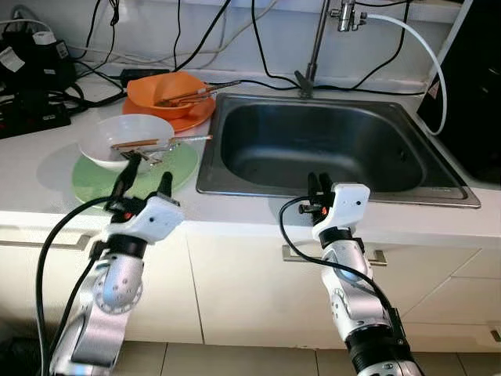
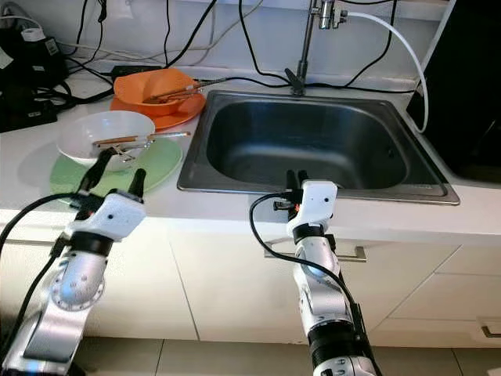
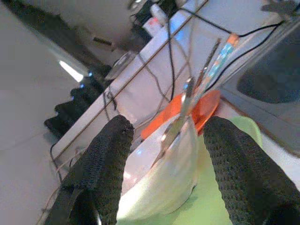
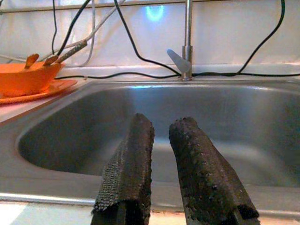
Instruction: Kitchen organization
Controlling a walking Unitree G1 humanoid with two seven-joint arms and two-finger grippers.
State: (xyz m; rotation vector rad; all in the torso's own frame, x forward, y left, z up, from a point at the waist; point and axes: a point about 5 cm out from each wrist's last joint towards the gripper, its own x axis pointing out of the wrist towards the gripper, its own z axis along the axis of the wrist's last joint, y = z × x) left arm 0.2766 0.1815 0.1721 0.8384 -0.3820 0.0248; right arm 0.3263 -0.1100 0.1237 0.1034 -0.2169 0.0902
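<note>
- white bowl with cutlery sits on green plate, just ahead of left gripper, fingers spread wide, holding nothing
- risk: finger clips rim, bowl tips, cutlery slides off
- right gripper narrow, empty, at sink front edge

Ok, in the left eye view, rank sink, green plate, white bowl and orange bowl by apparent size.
Sink
Green plate
White bowl and orange bowl: alike, and the orange one sits farther back, so I won't rank them.

White counter over cream cabinets, white cable-strewn wall, tiled floor.
</note>
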